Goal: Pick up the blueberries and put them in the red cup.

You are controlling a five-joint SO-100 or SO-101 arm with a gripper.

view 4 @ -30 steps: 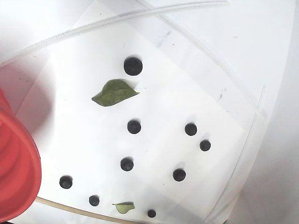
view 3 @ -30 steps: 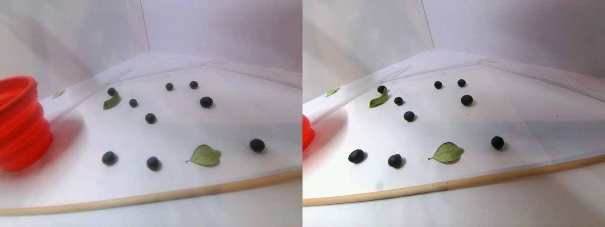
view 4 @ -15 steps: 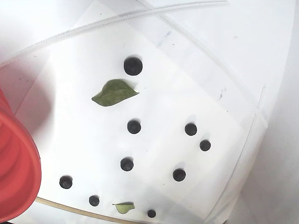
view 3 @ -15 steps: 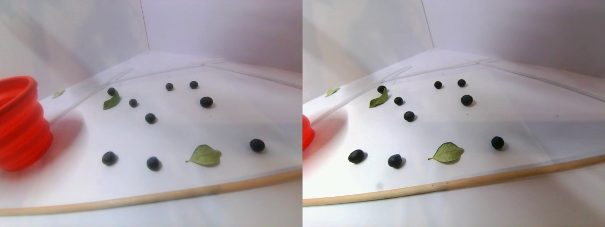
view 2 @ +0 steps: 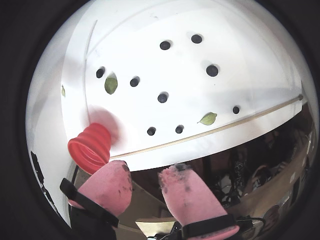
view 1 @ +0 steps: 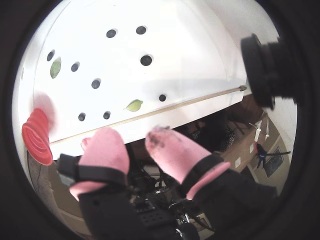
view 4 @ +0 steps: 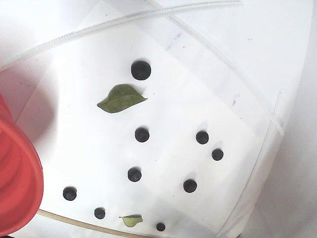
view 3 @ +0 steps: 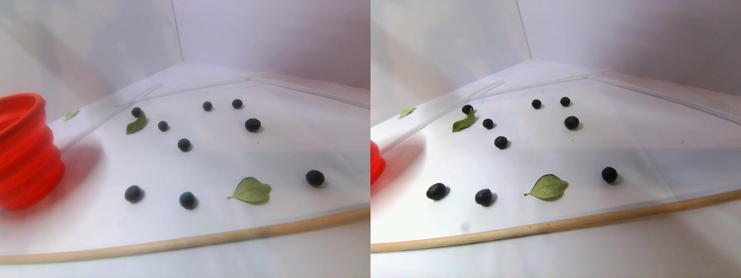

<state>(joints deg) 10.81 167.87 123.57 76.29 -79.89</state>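
so far nothing is held: the gripper is seen with pink pads apart, well off the white sheet. nine blueberries lie scattered there, the red cup at its edge. a descent onto one berry is called for next.

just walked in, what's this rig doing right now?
Nothing is being handled yet. The gripper, with pink padded fingers, is open and empty, held back off the front edge of the white board. Nine blueberries lie scattered on the board among a few green leaves. The red cup stands at the board's left side in the stereo pair view; no berry can be seen in it from these angles.
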